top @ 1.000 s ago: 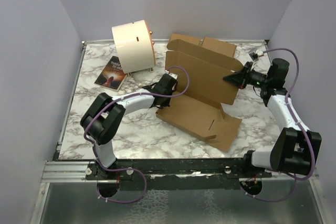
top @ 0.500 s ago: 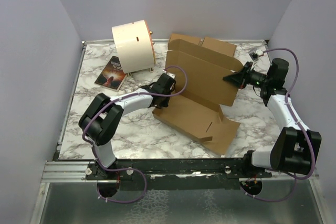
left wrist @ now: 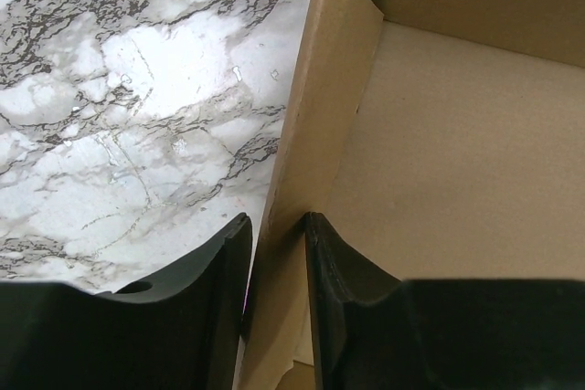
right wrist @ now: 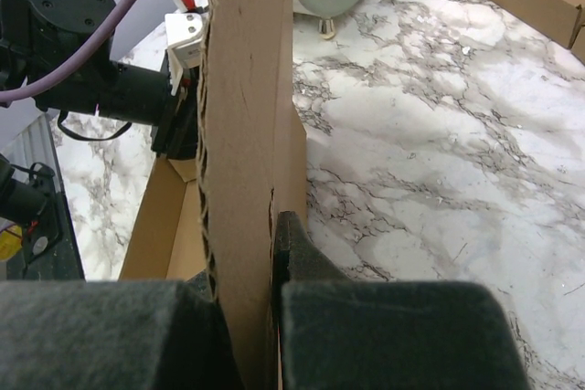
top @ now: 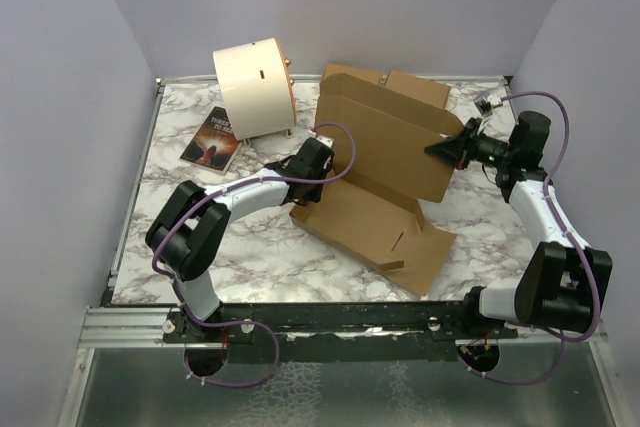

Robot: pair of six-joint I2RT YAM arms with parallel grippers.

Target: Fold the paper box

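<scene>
You have the paper box (top: 372, 215), a large plain brown die-cut cardboard mailer, sitting around the middle of the glossy white, grey-veined marble table (top: 200, 237), a little toward the right edge. Its flat base panel lies on the surface, and a near flap with a cut slot reaches toward the near edge. The broad back panel stands upright with a folded lip along its top. The board is matte and uncoated, and the right wrist view shows the wavy corrugation of a raw cut edge (right wrist: 242, 134). Your left gripper (top: 302, 193) is narrowed onto the low side wall at the box's left edge (left wrist: 315, 134), with one smooth black finger (left wrist: 215, 280) outside over the marble and the other inside the tray. Your right gripper (top: 433, 150) pinches the right edge of the upright panel, with a pad on each face. Toward the far left corner stand a cream cylindrical drum (top: 255, 87) on its side and a dark paperback book (top: 213, 140). Two smaller closed brown boxes (top: 415, 87) sit by the far edge behind the panel.
</scene>
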